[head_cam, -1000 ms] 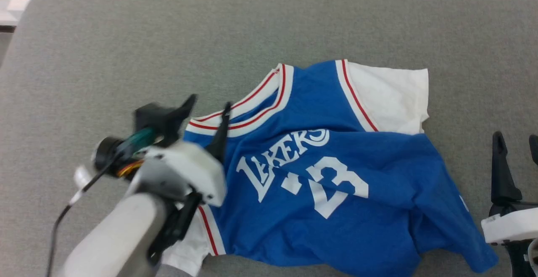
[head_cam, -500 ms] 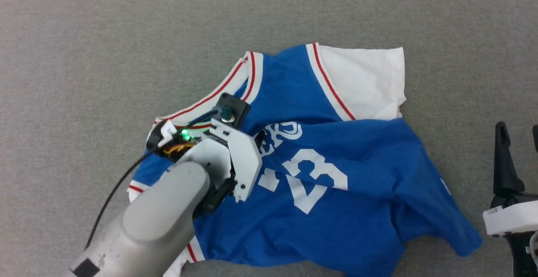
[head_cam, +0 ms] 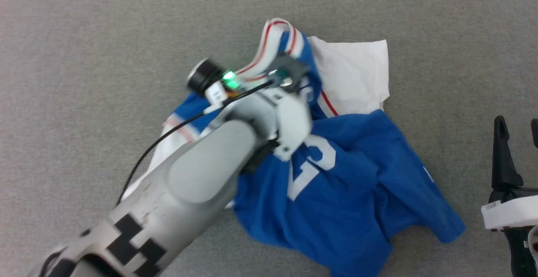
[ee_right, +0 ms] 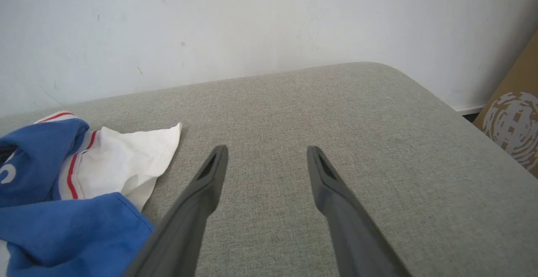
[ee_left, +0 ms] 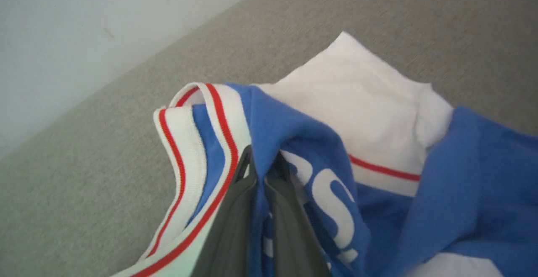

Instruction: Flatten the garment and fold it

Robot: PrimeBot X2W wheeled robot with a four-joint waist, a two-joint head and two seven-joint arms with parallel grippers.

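The garment [head_cam: 357, 184], a blue jersey with white sleeves and red-and-white trim, lies bunched on the grey cushion. My left gripper [ee_left: 260, 163] is shut on the garment's blue cloth just beside the striped collar [ee_left: 189, 142], which stands lifted in a loop [head_cam: 273, 33]. In the head view the left wrist covers the gripper's fingers and part of the lettering. My right gripper [ee_right: 267, 155] hangs open over bare cushion to the right of the garment [ee_right: 63, 184]; one finger [head_cam: 502, 159] shows at the head view's right edge.
The grey cushion [head_cam: 84, 58] spreads around the garment on all sides. A pale wall [ee_right: 210, 25] rises behind its far edge. A brown cardboard box [ee_right: 512, 121] with a white print stands beyond the cushion's right corner.
My left gripper came down on the garment near the collar, shut on it, and pulled it up and away. The collar rose and the cloth bunched. The head camera also tilted down.
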